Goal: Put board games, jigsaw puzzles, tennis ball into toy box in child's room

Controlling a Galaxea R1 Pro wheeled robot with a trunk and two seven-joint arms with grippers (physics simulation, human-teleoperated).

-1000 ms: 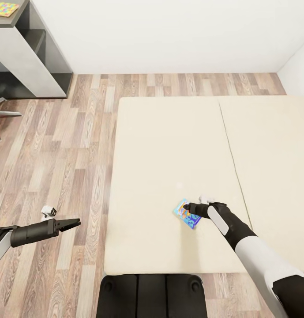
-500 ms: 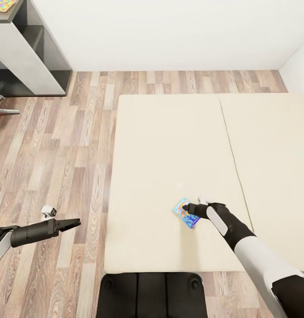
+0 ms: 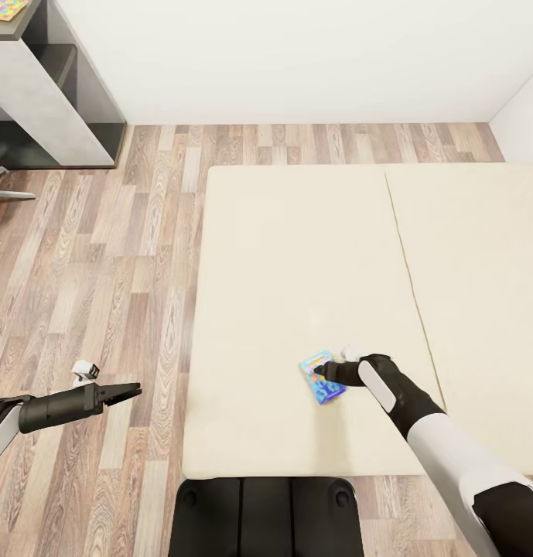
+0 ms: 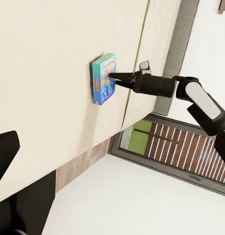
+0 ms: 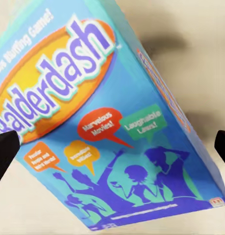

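Note:
A blue board game [image 3: 325,384] with cartoon figures lies flat on the cream bed [image 3: 297,255], near its front edge. My right gripper [image 3: 319,371] reaches over the box from the right, open, its tip at the box's cover. In the right wrist view the cover [image 5: 107,112] lies between the spread fingertips [image 5: 4,152]. The left wrist view looks across at the same box [image 4: 103,78] and the right gripper [image 4: 113,76]. My left gripper [image 3: 131,392] hovers open over the wood floor, left of the bed. A pastel jigsaw puzzle [image 3: 5,8] lies on the table [image 3: 34,70] at the far left.
White walls close the room behind the bed and at the right. Chair legs [image 3: 3,193] stand by the table. Wood floor runs between table and bed. My dark base [image 3: 266,514] sits against the bed's front edge.
The right gripper has slid left across the board game, and the box has turned and shifted slightly left. The camera tilted a little at first. The left arm has not moved.

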